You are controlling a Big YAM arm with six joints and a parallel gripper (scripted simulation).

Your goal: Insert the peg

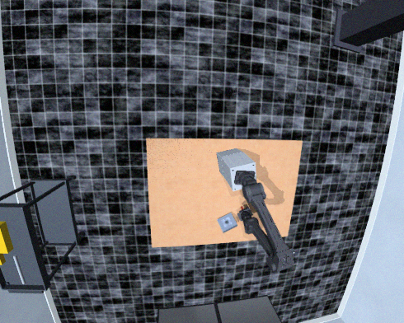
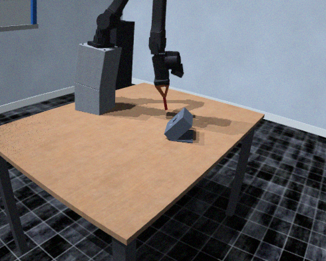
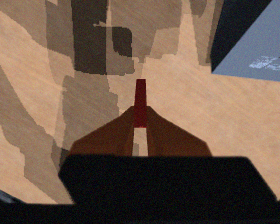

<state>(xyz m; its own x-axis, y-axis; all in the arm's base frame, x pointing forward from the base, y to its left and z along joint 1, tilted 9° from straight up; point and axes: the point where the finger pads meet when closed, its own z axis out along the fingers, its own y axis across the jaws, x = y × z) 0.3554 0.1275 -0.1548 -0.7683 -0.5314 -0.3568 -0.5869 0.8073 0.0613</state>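
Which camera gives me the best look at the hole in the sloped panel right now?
The top view: the sloped panel faces up and its hole shows as a dark spot. The exterior view shows the panel obliquely, its hole a faint mark. The wrist view catches only a panel corner, no clear hole.

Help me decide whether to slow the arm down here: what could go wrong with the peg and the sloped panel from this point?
1. The claw holds the red peg about vertical, but the panel is sloped, so without tilting, the peg may jam at the hole.
2. The peg hangs beside the panel rather than over the hole; a low sideways approach could knock the block.
3. Only the peg's top is pinched, so contact could twist it in the grip.
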